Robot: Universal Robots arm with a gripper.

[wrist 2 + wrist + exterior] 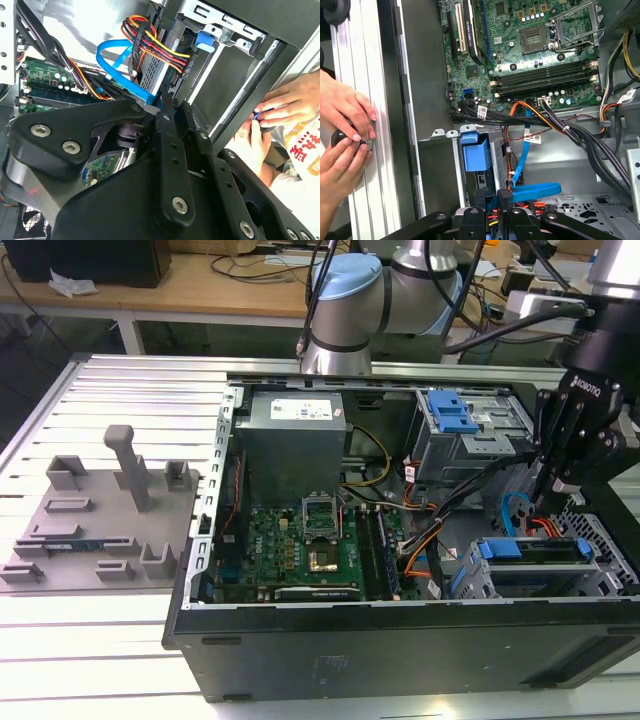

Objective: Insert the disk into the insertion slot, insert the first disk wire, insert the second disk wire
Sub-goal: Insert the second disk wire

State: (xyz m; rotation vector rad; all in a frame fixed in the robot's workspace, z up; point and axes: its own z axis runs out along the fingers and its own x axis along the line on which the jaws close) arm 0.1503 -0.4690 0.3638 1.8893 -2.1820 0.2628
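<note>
Tool hangs at the case's 3 o'clock edge in the exterior view, fingers pinched on the flat blue wire behind the disk. Disk sits in the insertion slot, toward 3 o'clock from the motherboard. Hands hold a small dark object.

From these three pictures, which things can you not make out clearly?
- The end of the blue flat cable: in both wrist views the gripper covers where it is held.
- The disk in the insertion slot: in the exterior view only its blue carrier edge shows; how deep it sits cannot be told.
- The small dark object between the person's hands: fingers cover most of it in the first wrist view.
</note>
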